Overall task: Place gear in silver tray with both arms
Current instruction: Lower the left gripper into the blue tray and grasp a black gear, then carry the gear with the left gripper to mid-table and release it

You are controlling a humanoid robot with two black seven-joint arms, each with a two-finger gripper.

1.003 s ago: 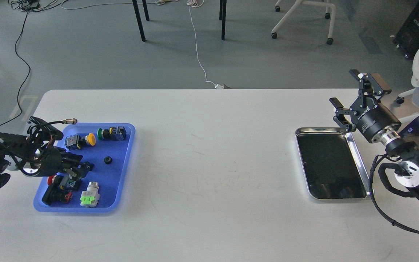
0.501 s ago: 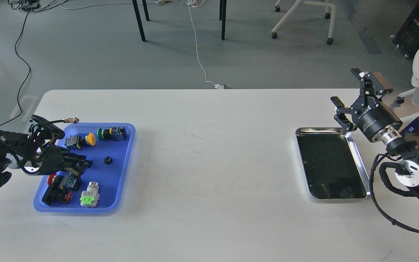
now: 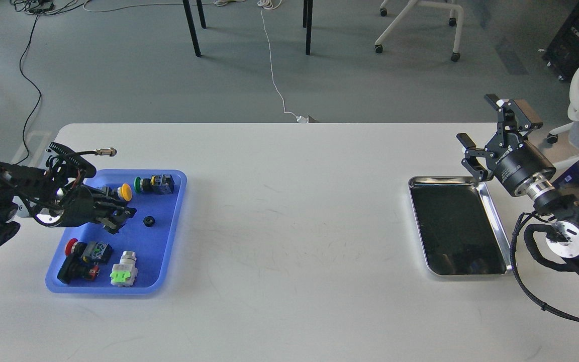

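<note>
The gear [image 3: 149, 220] is a small black ring lying in the middle of the blue plastic tray [image 3: 169, 261] at the left. My left gripper [image 3: 121, 220] hovers low over that tray, just left of the gear, with its fingers apart and empty. The silver tray [image 3: 499, 227] lies at the right with a dark, bare bottom. My right gripper [image 3: 476, 118] is open and empty, raised above the table just beyond the silver tray's far right corner.
The blue tray also holds a yellow push button [image 3: 125, 191], a green button switch [image 3: 155, 184], a red-and-black switch [image 3: 82, 257] and a white-and-green part [image 3: 123, 269]. Chair and table legs stand on the floor beyond the table's far edge.
My left gripper has moved up the blue tray, away from the red switch and closer to the gear. The right arm has barely moved.
</note>
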